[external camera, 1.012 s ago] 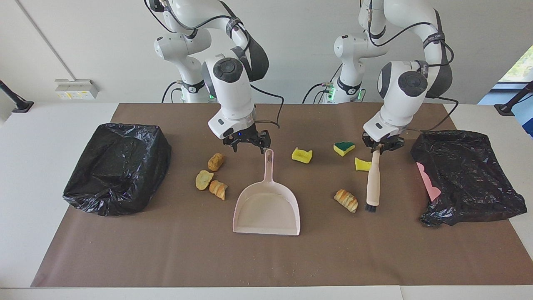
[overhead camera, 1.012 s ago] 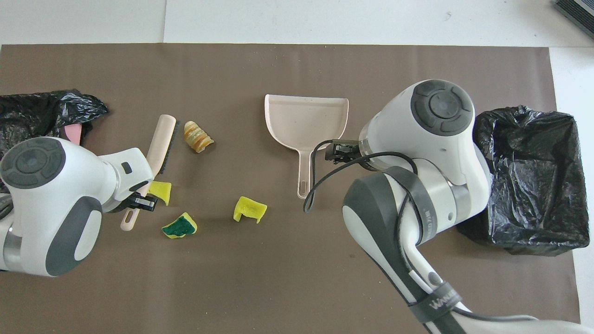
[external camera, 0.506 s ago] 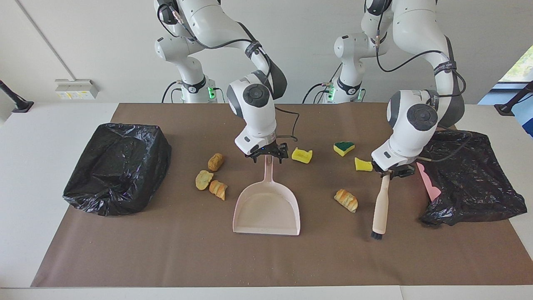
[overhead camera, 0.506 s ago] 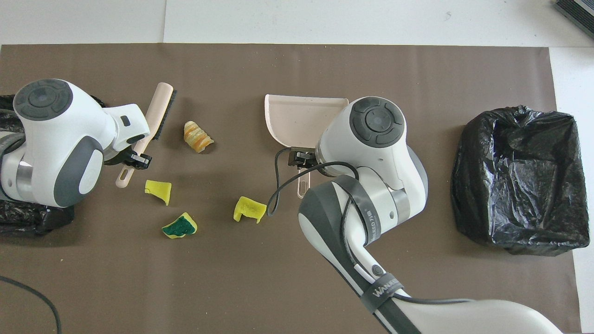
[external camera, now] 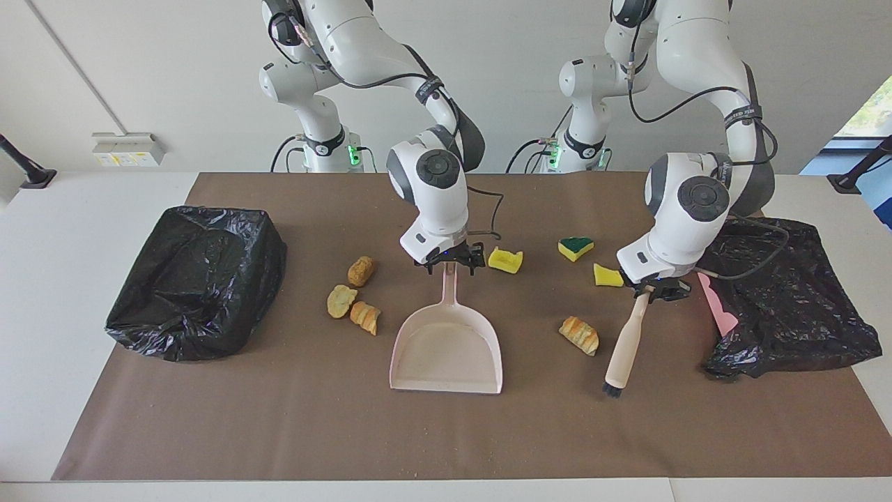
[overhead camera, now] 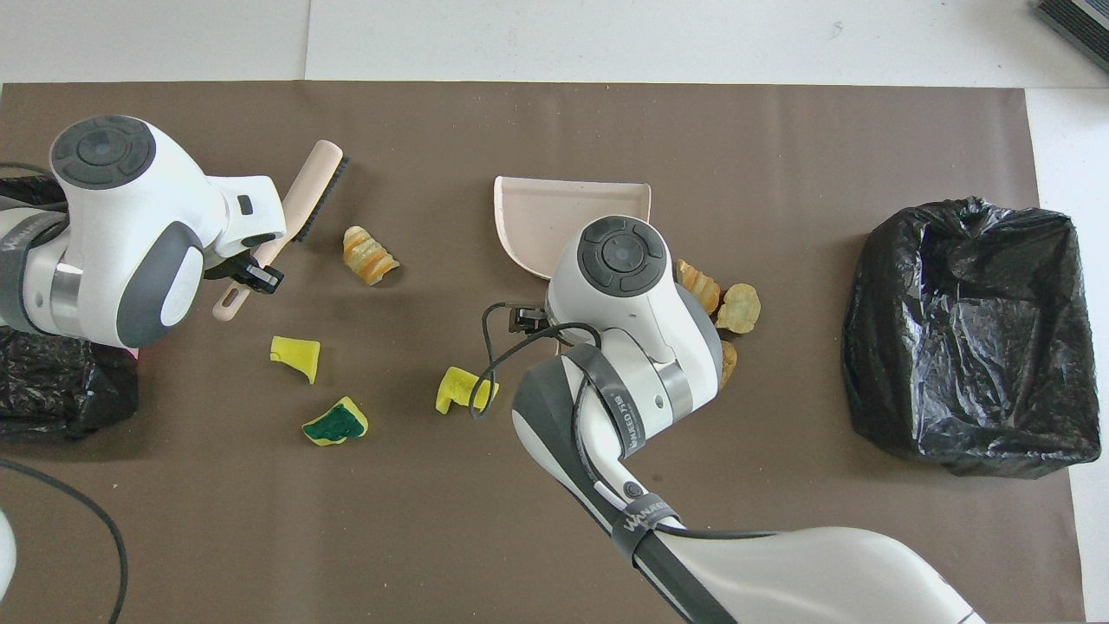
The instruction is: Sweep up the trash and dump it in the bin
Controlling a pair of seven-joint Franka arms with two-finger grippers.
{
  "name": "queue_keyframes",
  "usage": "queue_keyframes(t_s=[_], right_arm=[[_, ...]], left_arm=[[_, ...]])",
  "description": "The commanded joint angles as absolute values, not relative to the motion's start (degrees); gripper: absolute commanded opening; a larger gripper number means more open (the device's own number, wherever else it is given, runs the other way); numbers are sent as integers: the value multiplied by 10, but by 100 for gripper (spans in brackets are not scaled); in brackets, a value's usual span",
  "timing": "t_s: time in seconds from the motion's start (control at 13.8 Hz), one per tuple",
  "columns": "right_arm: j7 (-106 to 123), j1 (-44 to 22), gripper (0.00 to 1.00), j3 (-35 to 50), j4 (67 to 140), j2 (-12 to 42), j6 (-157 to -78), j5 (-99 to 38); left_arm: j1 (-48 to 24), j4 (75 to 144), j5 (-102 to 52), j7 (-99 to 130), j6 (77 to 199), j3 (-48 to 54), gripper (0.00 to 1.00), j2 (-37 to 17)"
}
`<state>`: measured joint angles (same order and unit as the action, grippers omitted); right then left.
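My right gripper (external camera: 450,265) is down at the top end of the pale pink dustpan's (external camera: 446,352) handle. My left gripper (external camera: 654,289) is shut on the handle of a beige brush (external camera: 627,341), which hangs tilted with its black bristles low over the mat beside one bread piece (external camera: 580,335). Three more bread pieces (external camera: 352,300) lie beside the dustpan toward the right arm's end. Yellow sponge chunks (external camera: 505,259) (external camera: 608,275) and a green-topped one (external camera: 575,247) lie nearer the robots. The overhead view shows the brush (overhead camera: 312,186) and dustpan (overhead camera: 554,212).
A bin lined with a black bag (external camera: 198,279) stands at the right arm's end of the brown mat. A crumpled black bag (external camera: 787,296) with a pink sheet (external camera: 718,303) at its edge lies at the left arm's end.
The right gripper came down from above the mat onto the dustpan handle's end. The left gripper carried the brush away from the robots, past the sponge, and swung its bristles toward the bread piece.
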<state>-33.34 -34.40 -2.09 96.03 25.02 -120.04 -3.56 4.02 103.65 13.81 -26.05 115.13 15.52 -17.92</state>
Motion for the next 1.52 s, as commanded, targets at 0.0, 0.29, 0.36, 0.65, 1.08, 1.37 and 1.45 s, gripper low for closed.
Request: queue_keyframes(t_s=[0.0, 0.29, 0.36, 0.65, 1.08, 1.37, 1.45], right_arm=[[-332, -347, 40, -24, 958, 251, -1198, -23], [-333, -345, 0, -23, 956, 251, -1194, -24], [-319, -345, 0, -23, 955, 251, -1194, -22], [-149, -340, 0, -23, 955, 224, -1185, -21], [33, -307, 0, -31, 1001, 130, -1108, -20], [135, -275, 0, -31, 1051, 49, -1052, -14], [162, -276, 0, -31, 1072, 29, -1052, -1]], left_arm=[[35, 1071, 146, -341, 1159, 155, 0, -152], [-9, 1092, 146, -354, 1089, 157, 0, -128], [-21, 1103, 145, -359, 1073, 157, 0, -118], [-61, 1118, 127, -355, 985, 157, 0, -85], [-44, 1145, 67, -259, 903, 151, 0, 32], [28, 1227, 67, -139, 916, 151, 0, 82], [48, 1243, 67, -127, 925, 151, 0, 91]])
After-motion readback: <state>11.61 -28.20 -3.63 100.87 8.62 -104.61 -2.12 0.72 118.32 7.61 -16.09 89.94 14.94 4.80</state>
